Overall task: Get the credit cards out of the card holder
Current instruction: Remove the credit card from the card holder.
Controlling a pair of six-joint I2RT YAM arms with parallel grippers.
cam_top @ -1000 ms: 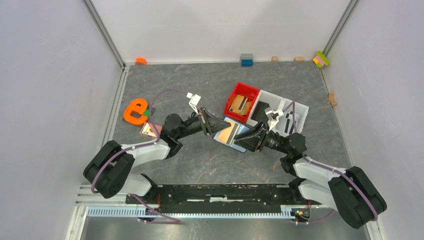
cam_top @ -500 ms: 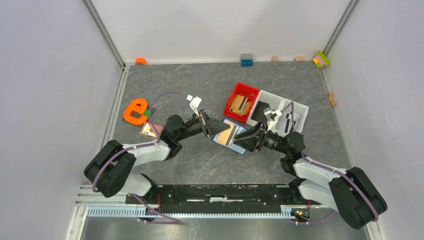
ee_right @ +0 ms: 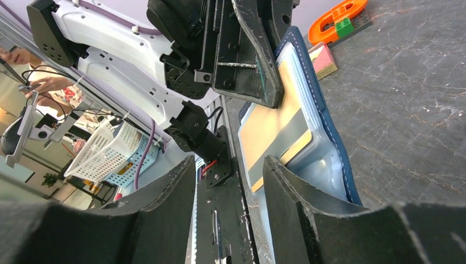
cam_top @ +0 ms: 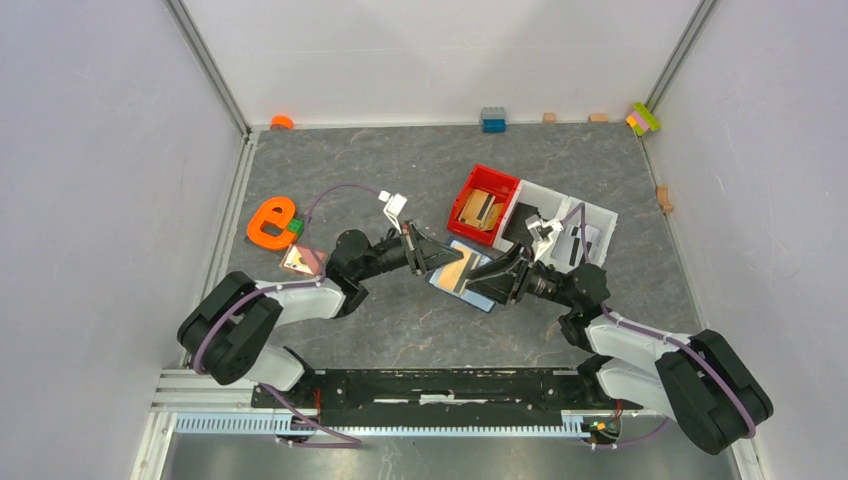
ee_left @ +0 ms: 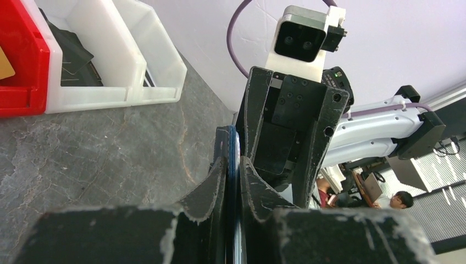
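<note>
Sitting behind the card holder [ee_right: 321, 159], a red tray [cam_top: 497, 174] abuts a white tray [cam_top: 565, 193].

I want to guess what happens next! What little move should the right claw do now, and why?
Probably the right claw should ease forward until its open fingers straddle the credit card, then pinch. The left claw clamps the card holder, and the credit card sits in its pocket just ahead.

Red tray [cam_top: 500, 176] stands close behind card holder [cam_top: 441, 281]
</note>
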